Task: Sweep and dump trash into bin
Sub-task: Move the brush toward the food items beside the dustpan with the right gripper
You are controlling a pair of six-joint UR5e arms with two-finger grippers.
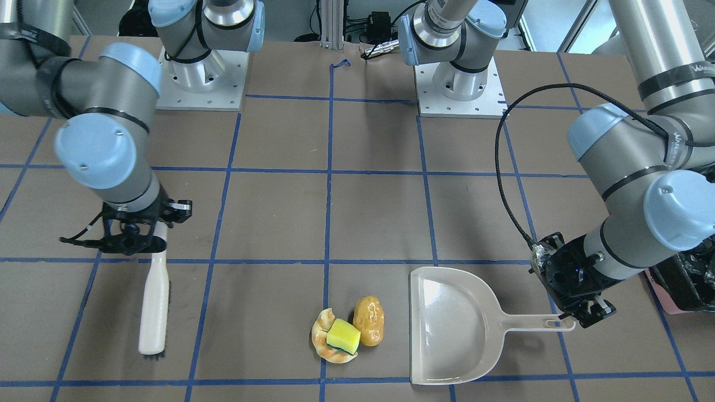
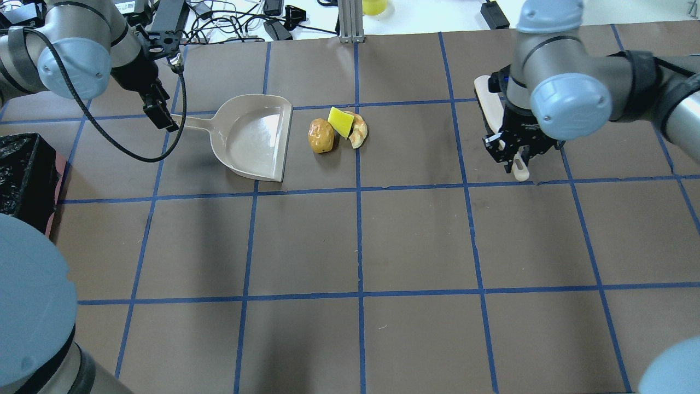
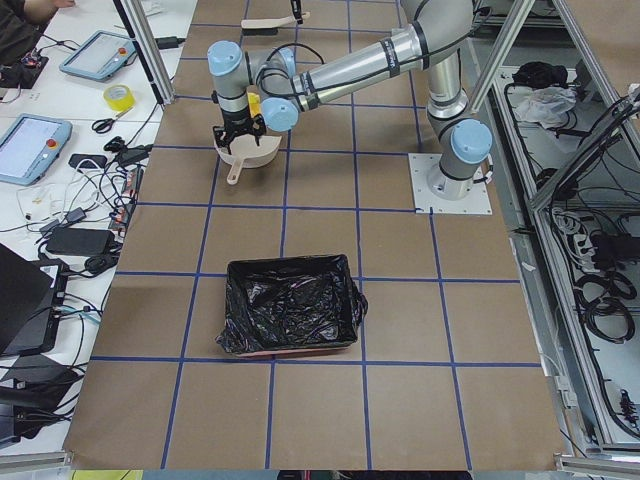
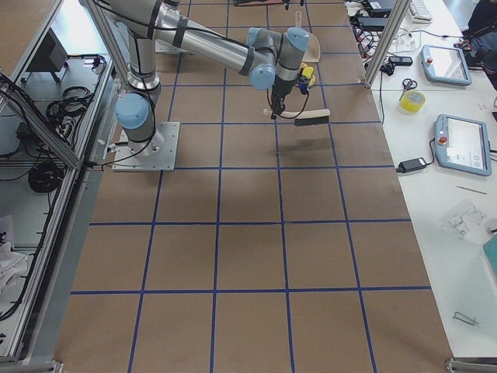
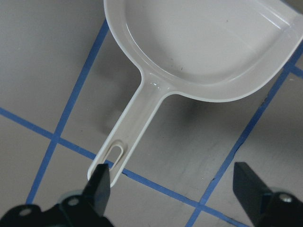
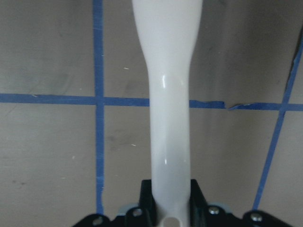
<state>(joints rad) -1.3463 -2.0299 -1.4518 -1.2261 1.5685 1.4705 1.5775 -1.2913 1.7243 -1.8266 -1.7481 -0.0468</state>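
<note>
Our left gripper [image 5: 173, 176], fingers wide, meets the dustpan handle [image 5: 130, 137] off-centre; we should centre before closing, right gripper [image 1: 142, 234] clamping brush [image 1: 155, 301].

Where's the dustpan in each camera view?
Front-facing: dustpan lower centre-right, handle pointing right.
Overhead: dustpan upper left of centre, handle pointing left.
Exterior left: dustpan small, upper left.
Exterior right: dustpan small, top centre, partly behind the arm.
Left wrist: dustpan fills the top, handle running down.
Right wrist: not in it, only the brush.
Landmark: the yellow sponge near its open edge.
</note>
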